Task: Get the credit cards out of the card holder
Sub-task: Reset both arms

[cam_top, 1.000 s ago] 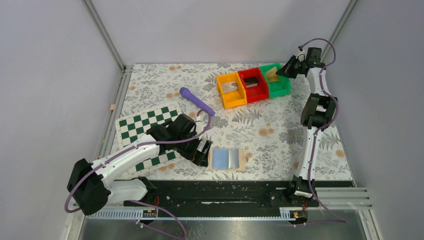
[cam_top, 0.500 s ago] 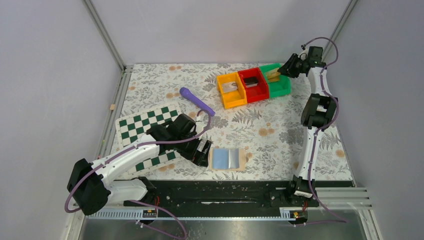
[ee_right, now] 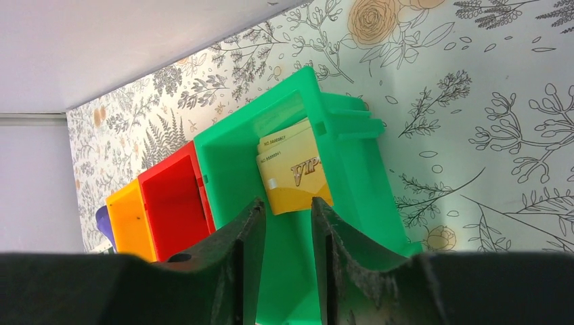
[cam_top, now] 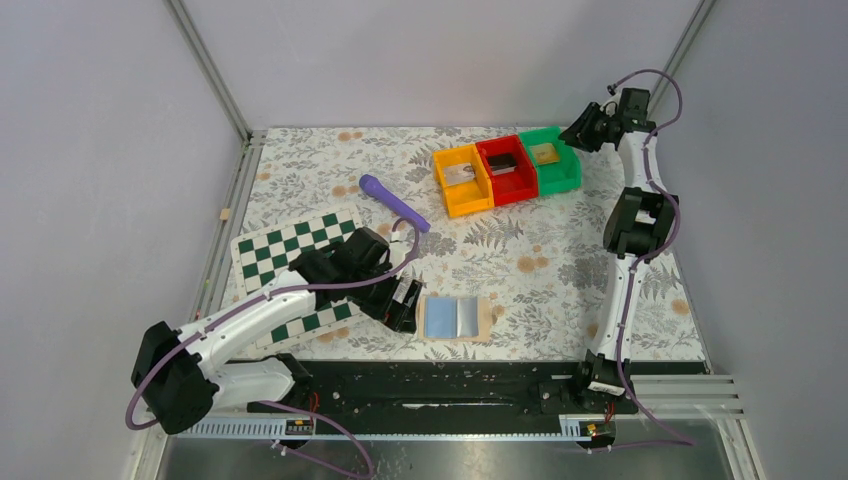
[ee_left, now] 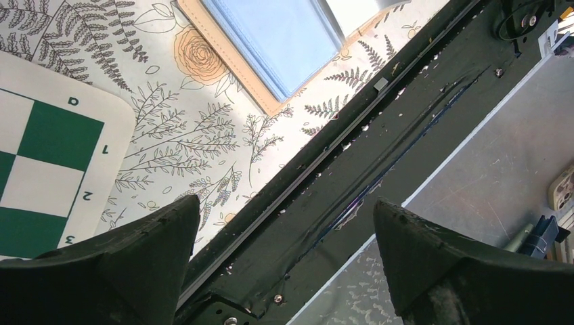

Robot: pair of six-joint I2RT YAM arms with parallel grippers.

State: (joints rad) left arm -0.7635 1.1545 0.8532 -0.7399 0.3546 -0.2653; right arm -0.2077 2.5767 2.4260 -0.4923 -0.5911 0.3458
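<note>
"VIP" in dark script on the top gold card [ee_right: 294, 179], lying in the green bin [ee_right: 352, 169]. Small "NO. 8888…" line on both cards' top edges, probably; too small to confirm. Checkered board [ee_left: 47, 162] margin: digits 1, 2, 3, plus one letter, maybe "a".

A robotics lab test cell is indicated: a table under a floral sheet [cam_top: 560, 250] is enclosed by plain grey panels [cam_top: 100, 150] framed with aluminium posts [cam_top: 205, 65] at the upper corners, and a cabled left arm [cam_top: 250, 320] and right arm [cam_top: 625, 270] are bolted to a black rail [cam_top: 440, 385] along the bottom.
</note>
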